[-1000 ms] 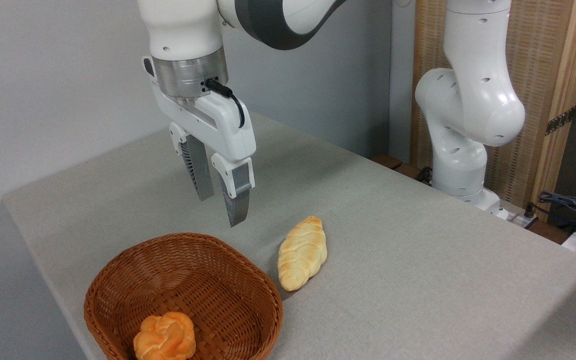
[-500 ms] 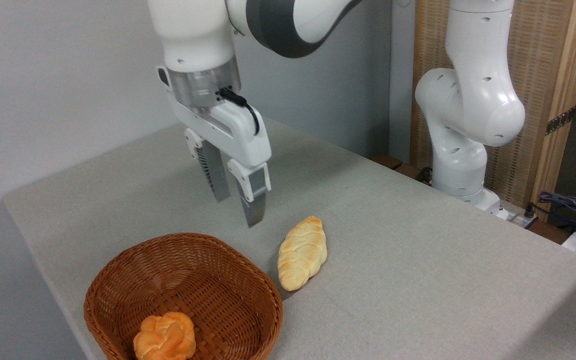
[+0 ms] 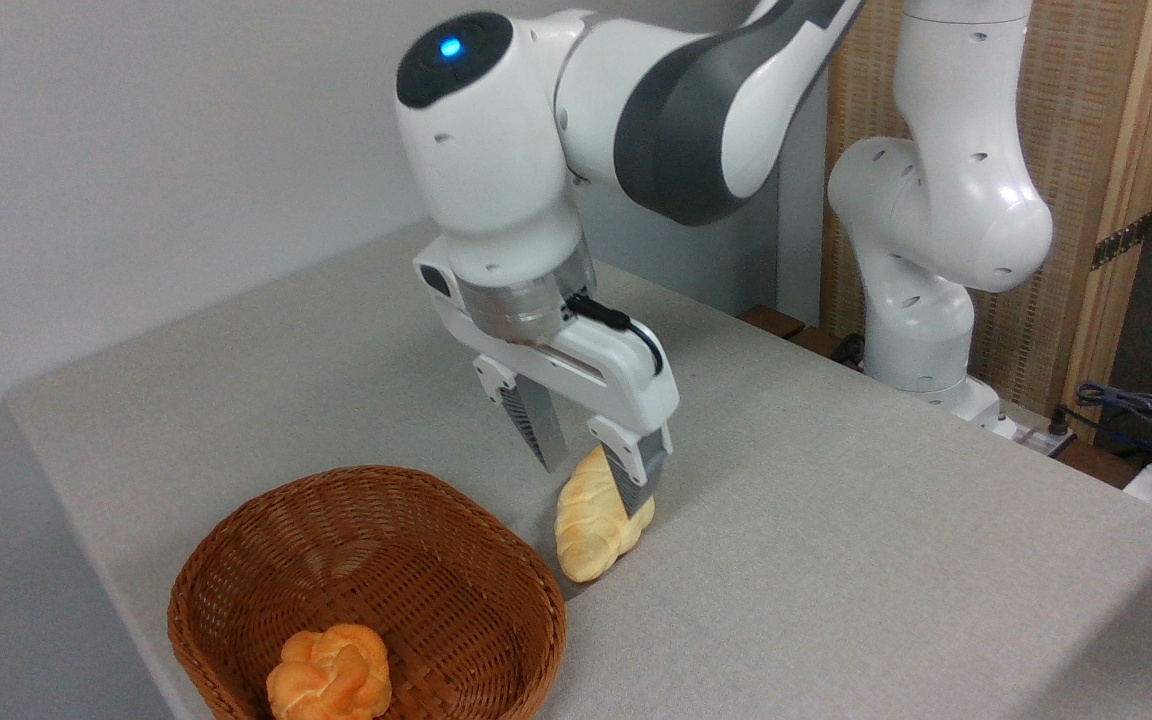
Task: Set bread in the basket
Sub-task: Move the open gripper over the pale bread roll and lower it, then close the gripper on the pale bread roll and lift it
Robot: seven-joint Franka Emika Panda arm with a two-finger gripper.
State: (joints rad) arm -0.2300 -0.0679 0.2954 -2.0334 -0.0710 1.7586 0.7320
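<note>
A white Franka arm reaches down over a grey cloth-covered desk (image 3: 836, 520), its gripper (image 3: 591, 475) lowered around the far end of the bread (image 3: 591, 530), a pale braided loaf with golden-brown tips. The gripper's two fingers stand spread, one to the left of the loaf's upper end and one crossing in front of it on the right; the jaws are parted and not yet pressed together, and whether either finger touches the crust cannot be told from this angle. The bread lies flat on the desk, its length running from the gripper toward the camera, its near end just beside the right rim of the basket (image 3: 496, 560) but outside it. The brown woven basket sits at the desk's near left corner, and a small orange knotted bun (image 3: 329, 673) rests inside it near the front wall. A blue light glows on the arm's wrist joint above the gripper. Behind the desk, the arm's base stands before a wooden-framed woven screen (image 3: 1106, 150), with cables (image 3: 1136, 405) at the far right.
</note>
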